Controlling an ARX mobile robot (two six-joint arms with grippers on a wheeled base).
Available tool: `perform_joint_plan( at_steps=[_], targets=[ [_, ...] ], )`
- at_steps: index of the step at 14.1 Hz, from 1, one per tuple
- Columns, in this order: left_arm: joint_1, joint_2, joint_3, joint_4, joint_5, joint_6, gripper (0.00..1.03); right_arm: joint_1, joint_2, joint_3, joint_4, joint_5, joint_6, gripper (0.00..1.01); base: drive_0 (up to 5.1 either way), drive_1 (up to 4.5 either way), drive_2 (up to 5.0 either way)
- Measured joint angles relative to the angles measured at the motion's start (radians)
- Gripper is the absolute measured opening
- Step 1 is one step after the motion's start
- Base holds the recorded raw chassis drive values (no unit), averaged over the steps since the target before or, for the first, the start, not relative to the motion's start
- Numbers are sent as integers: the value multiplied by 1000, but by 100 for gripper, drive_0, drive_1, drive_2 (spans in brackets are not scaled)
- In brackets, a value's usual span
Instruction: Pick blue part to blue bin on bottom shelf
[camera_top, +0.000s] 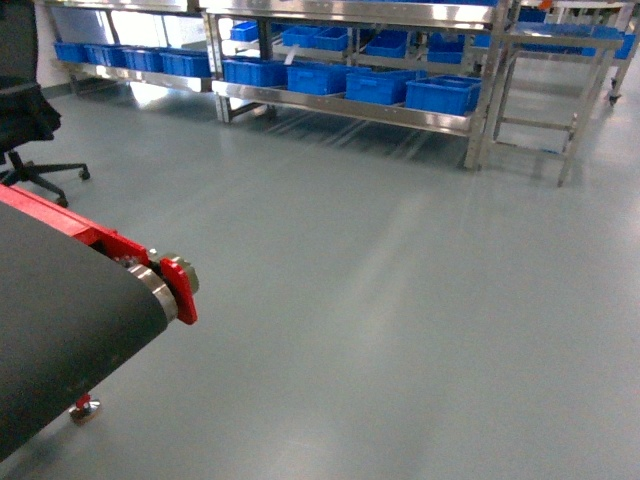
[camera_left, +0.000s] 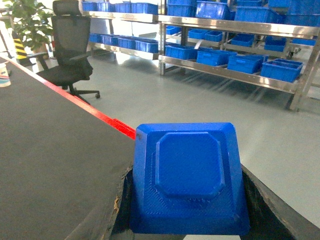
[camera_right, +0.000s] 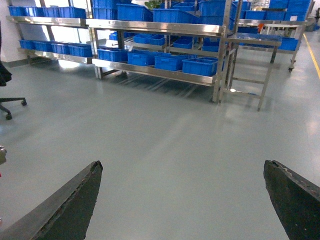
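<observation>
Presently the left gripper (camera_left: 187, 220) is pinching the blue part (camera_left: 189, 179); its dark fingers (camera_left: 120, 210) flank the block's lower edge on both sides. Only the tips show, so depth of hold cannot be judged. Right gripper (camera_right: 182, 200) has its jaws spread wide, nothing between them, grey floor (camera_right: 175, 150) below. The black conveyor belt (camera_top: 60, 310) with its red end bracket sits at the left. The bottom shelf (camera_top: 350, 105) with its row of blue bins (camera_top: 443, 95) is well apart, across open floor. Risk: a shallow grip on smooth faces could let the part slip during base travel. Second risk: several similar bins invite a wrong drop.
</observation>
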Motion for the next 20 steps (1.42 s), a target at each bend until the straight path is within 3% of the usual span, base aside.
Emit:
perform_joint_plan(
  at_steps=[20],
  targets=[
    [0,0,0,0,0,0,44,0,0,0,1,0,0,98,-146,-146,-146]
  ],
)
